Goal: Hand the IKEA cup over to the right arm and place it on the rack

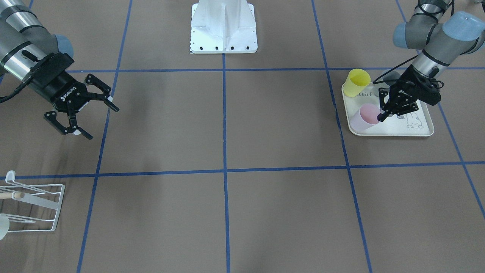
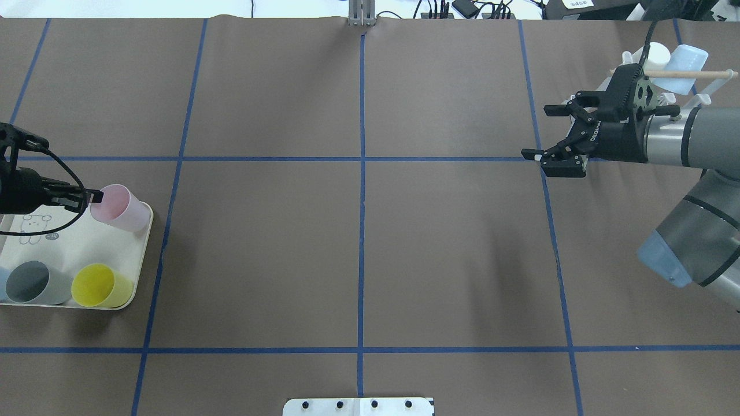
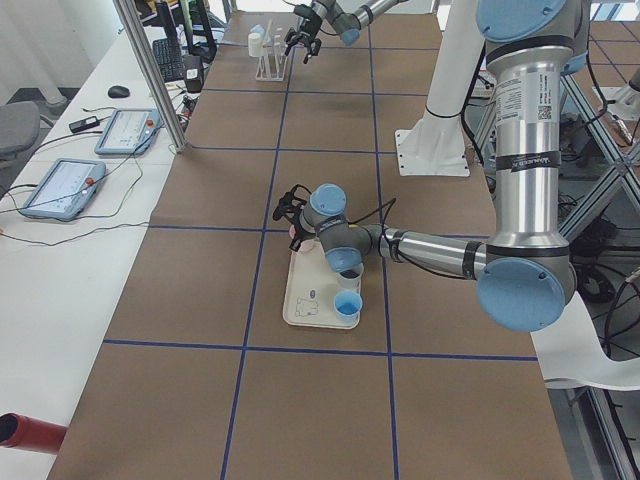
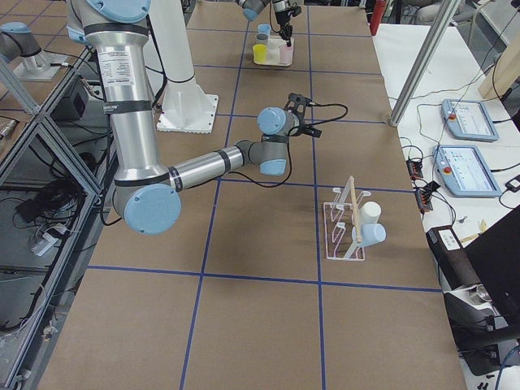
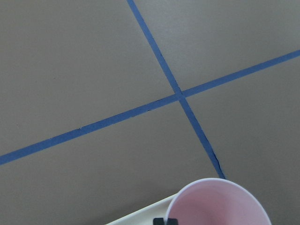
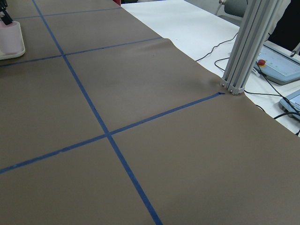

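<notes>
Currently pink cup stands upright on the tray, mouth up toward the left gripper — jaws clenched on its rim. Right gripper hovers well apart across the tabletop, near the rack — jaws released, empty.

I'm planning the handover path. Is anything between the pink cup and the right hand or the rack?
Nothing visible does. Bare table lies between the pink cup, held by the left hand, and the open right hand; the rack stands just beyond that hand.
</notes>
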